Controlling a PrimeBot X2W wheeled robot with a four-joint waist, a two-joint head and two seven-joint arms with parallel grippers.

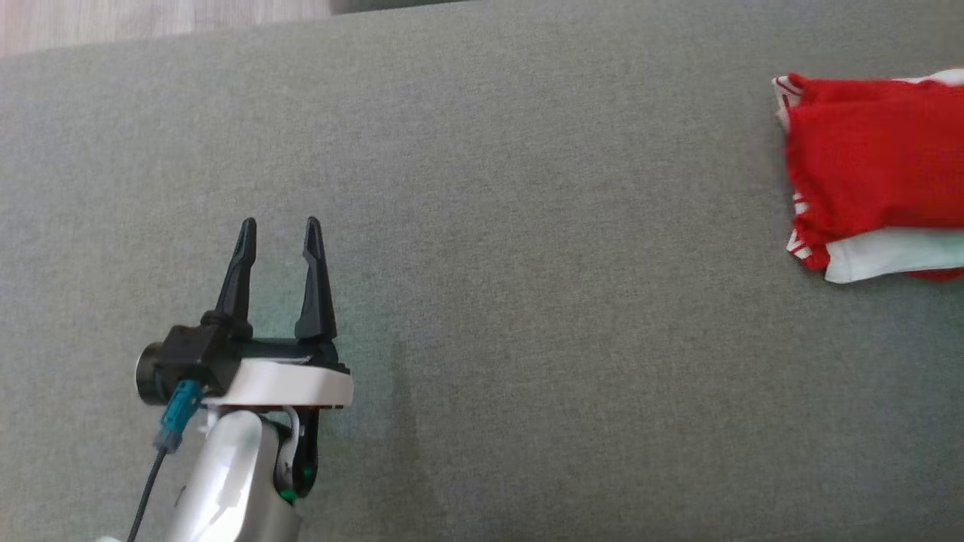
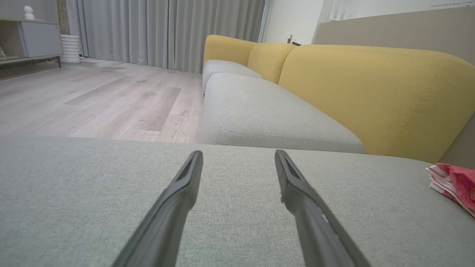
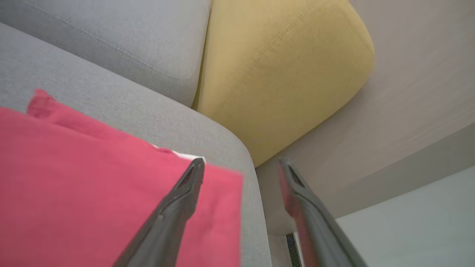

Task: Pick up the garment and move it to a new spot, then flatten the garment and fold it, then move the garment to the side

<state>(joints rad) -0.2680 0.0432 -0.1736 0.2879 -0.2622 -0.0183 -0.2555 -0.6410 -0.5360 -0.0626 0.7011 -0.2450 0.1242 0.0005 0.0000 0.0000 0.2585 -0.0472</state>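
- Nearest to us in the head view, at about 7 o'clock, our left gripper [image 1: 279, 226] hovers over the grey seat [image 1: 527, 301]. Its two dark fingers are spread and hold nothing.
- From that gripper towards 3 o'clock, we see bare grey fabric running up to the garment [image 1: 874, 165], which lies well apart from it.
- At 3 o'clock the garment sits on the seat as a folded bundle, cut off by the picture's edge. Red is on top, a white layer shows along its near edge, and striped trim runs down its left side.
- In the left wrist view we find a cabinet [image 2: 37, 37] at 10 o'clock, the wooden floor [image 2: 92, 100] at 9, curtains [image 2: 167, 33] at 11, and a yellow backrest [image 2: 371, 96] at 2. The garment [image 2: 458, 183] is at 4 o'clock.
- In the right wrist view the garment [image 3: 74, 178] spreads out at 8 o'clock. Our right gripper [image 3: 241, 163] is above the seat's corner, released, with its fingers parted and nothing between them.
- One finger crosses the red cloth in that view, and we cannot tell whether it touches.
- The yellow backrest [image 3: 278, 74] is at 12 o'clock there, and a pale wall [image 3: 408, 92] is at 3.
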